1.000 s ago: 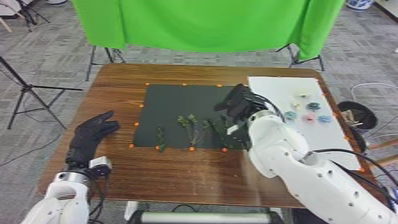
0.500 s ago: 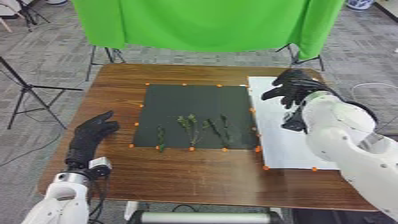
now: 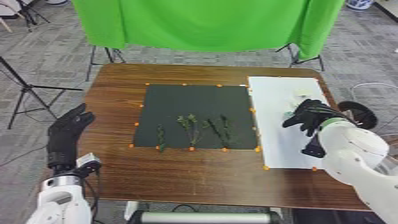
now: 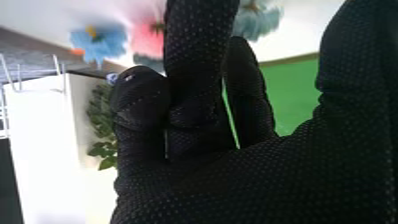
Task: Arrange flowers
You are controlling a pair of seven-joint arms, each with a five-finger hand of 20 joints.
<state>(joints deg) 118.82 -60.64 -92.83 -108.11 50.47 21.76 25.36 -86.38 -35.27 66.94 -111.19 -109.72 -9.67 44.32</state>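
The right hand (image 3: 310, 114), partly open above the white sheet (image 3: 274, 102), apparently targets the flowers (image 4: 147, 41). Spacing keeps leafy stems (image 3: 193, 131) separate.

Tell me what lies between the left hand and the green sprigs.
Head view: brown wooden table, then orange markers along the edge of the black sheet.

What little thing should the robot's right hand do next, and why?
Maybe the right hand should ease down and pinch the pink flower: it is partly open over the white sheet, the flower is near its fingers, and the green sprigs on the dark mat have no pink blooms.
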